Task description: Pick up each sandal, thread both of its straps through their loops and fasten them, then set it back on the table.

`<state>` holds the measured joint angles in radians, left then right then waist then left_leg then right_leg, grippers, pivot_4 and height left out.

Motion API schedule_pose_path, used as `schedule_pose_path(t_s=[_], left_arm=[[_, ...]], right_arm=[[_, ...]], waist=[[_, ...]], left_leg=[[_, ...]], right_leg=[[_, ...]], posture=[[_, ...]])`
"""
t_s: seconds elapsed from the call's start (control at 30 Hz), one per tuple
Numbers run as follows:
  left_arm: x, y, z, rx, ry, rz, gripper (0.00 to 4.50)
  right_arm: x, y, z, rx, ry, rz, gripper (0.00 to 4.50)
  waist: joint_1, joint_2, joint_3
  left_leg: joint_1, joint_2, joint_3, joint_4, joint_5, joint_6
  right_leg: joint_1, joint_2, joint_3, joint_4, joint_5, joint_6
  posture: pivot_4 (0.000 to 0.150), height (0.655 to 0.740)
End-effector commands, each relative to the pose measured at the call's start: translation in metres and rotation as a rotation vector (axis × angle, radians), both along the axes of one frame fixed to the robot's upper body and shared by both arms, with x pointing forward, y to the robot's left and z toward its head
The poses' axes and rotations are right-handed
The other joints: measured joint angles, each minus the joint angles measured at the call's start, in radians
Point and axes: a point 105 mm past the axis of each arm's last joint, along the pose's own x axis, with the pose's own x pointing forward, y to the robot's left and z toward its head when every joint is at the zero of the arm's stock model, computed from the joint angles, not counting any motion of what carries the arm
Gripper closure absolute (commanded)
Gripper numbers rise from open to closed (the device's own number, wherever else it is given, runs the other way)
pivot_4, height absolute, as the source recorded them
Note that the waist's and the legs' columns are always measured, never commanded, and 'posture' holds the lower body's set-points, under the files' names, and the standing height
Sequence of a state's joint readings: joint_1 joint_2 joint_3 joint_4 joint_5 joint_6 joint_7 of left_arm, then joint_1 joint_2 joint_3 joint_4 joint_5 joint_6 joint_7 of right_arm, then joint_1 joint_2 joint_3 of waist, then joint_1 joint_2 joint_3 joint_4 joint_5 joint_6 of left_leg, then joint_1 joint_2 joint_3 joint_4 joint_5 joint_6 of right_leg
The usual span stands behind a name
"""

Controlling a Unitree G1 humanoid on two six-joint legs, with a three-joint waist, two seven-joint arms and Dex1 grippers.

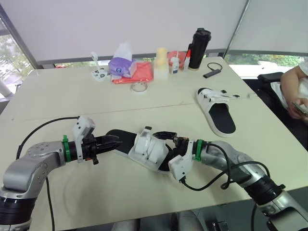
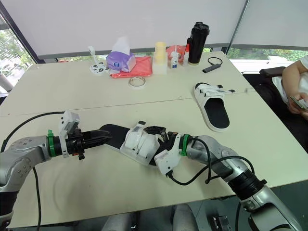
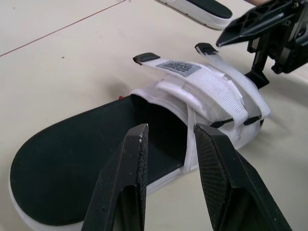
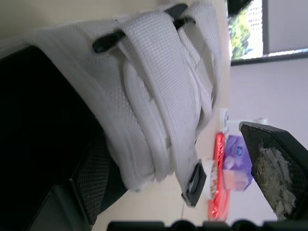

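- Lying flat on the counter (image 1: 57, 101) close to the robot, the nearer sandal (image 1: 144, 147) shows a black footbed, and its two white straps (image 3: 211, 89) are folded across the upper (their ends are unfastened and stick up past its edge).
- At the heel end, the left gripper (image 1: 114, 141) points along the sandal. Its fingers (image 3: 134, 163) stand a narrow gap apart with nothing between them, tips over the heel of the footbed; whether they touch it cannot be told.
- At the toe end, the right gripper (image 1: 163, 148) has its fingers spread wide, with the strapped part of the sandal between them. One pad (image 4: 91, 180) sits close against the side of the sole (contact is hard to judge) and the other stands clear of the sandal.
- Farther off on the robot's right, the second sandal (image 1: 217, 111) rests on the counter, well apart from both grippers, strap ends sticking out sideways.
- Along the far edge are a purple tissue pack (image 1: 122, 65), a red cloth (image 1: 140, 73), a tape roll (image 1: 139, 87) and a black bottle (image 1: 198, 48).
- A person's hand (image 1: 294, 98) shows at the right edge.
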<state>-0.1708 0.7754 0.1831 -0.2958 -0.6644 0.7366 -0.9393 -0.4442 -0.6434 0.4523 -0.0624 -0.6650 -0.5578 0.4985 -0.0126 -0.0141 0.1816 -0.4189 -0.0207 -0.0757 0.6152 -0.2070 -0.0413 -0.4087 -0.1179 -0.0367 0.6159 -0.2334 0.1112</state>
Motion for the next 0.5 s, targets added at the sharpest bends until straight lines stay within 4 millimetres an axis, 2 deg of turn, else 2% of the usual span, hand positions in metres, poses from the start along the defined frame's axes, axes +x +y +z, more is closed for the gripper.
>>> schedule_pose_path(t_s=[0.03,0.27,0.33,0.5], left_arm=[[0.0,0.001,0.014,-0.001,-0.056,0.002,2.99],[0.003,0.002,0.015,-0.008,-0.06,0.02,2.99],[0.003,0.003,0.015,-0.012,-0.062,0.034,2.99],[0.003,0.005,0.014,-0.021,-0.064,0.052,2.99]], right_arm=[[-0.006,0.013,-0.001,0.0,-0.036,0.073,0.91],[-0.005,0.029,-0.004,0.0,-0.076,0.138,4.48],[0.001,0.031,0.002,0.027,-0.085,0.12,4.48],[0.024,0.02,0.034,0.159,-0.18,-0.011,4.48]], waist=[[-0.002,0.0,0.0],[-0.004,0.0,0.0],[-0.005,0.0,0.0],[-0.004,0.0,0.0]], left_leg=[[0.0,0.0,0.0,0.0,0.0,0.0],[0.002,0.0,0.0,0.0,0.0,0.0],[0.003,0.0,0.0,0.0,0.0,0.0],[0.004,0.0,0.001,0.0,0.0,0.0]], right_leg=[[0.0,0.0,0.0,0.0,0.0,0.0],[0.001,0.001,0.002,0.002,0.0,0.0],[0.001,0.001,0.002,0.002,0.0,0.0],[0.001,0.001,0.003,0.003,0.0,0.0]], posture=[[0.15,0.74],[0.15,0.74],[0.15,0.74],[0.15,0.74]])
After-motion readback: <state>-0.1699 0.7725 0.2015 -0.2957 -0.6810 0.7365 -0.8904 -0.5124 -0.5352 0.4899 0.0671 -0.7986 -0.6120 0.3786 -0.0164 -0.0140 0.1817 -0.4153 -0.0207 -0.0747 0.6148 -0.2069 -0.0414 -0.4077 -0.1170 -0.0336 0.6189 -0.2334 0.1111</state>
